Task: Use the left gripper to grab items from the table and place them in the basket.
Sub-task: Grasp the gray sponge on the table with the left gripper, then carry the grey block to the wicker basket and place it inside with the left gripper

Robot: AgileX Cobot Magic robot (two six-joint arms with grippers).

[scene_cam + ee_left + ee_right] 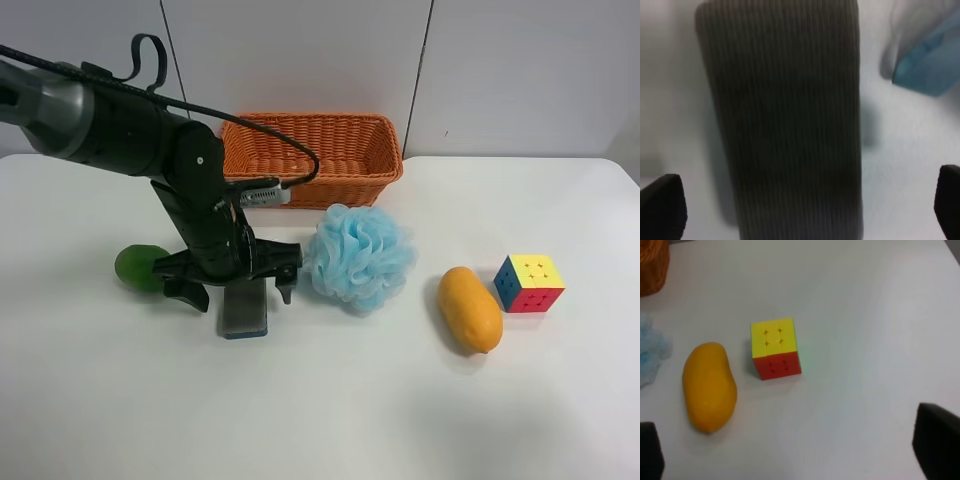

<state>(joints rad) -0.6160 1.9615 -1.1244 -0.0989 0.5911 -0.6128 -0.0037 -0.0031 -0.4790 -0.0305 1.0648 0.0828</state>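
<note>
Two jaws of the left end effector (243,288) stand apart, straddling the grey block (245,312), which lies flat on the surface (350,400) near the basket (330,185). We advise centring, descending fully, then closing across its narrow width.

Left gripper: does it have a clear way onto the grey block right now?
Probably yes. The left gripper hangs right over the grey block, jaws open wide to either side of it. The blue pouf and the green fruit lie off to the sides, apart from the block.
</note>
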